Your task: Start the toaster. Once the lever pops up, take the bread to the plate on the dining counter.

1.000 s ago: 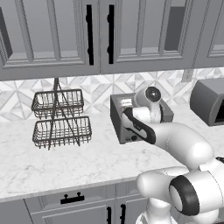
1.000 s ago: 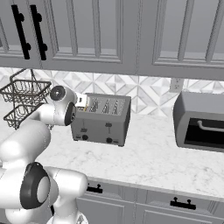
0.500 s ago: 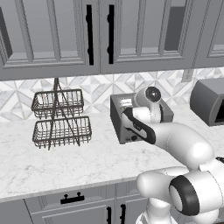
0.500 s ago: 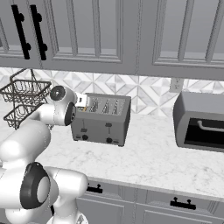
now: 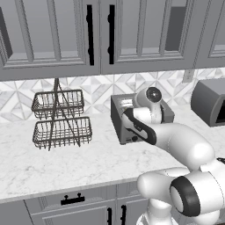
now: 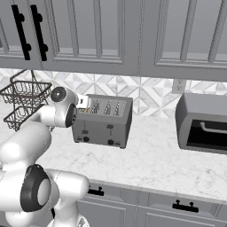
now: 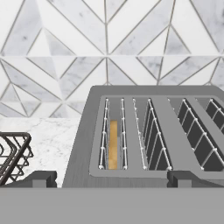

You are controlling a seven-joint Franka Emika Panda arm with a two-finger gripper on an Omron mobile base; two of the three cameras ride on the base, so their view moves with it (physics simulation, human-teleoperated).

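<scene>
The grey toaster (image 6: 104, 126) stands on the marble worktop against the tiled wall, its knobs low on the front. In the hand view I look down along the toaster's (image 7: 131, 131) slotted top. The bread (image 7: 113, 145) sits deep in the leftmost slot, and only its golden-tan edge shows. My gripper (image 7: 111, 179) hovers open just above the toaster's near end, one fingertip at each side, holding nothing. From the right base view the gripper (image 6: 87, 104) is at the toaster's top left corner. The toaster (image 5: 118, 125) is partly hidden by my arm. The plate and the dining counter are out of view.
A two-tier wire basket (image 5: 61, 118) stands on the worktop left of the toaster, close to my elbow (image 6: 22, 99). A darker rounded-top appliance (image 6: 201, 122) sits to the right. Grey wall cabinets (image 5: 101, 35) hang low overhead.
</scene>
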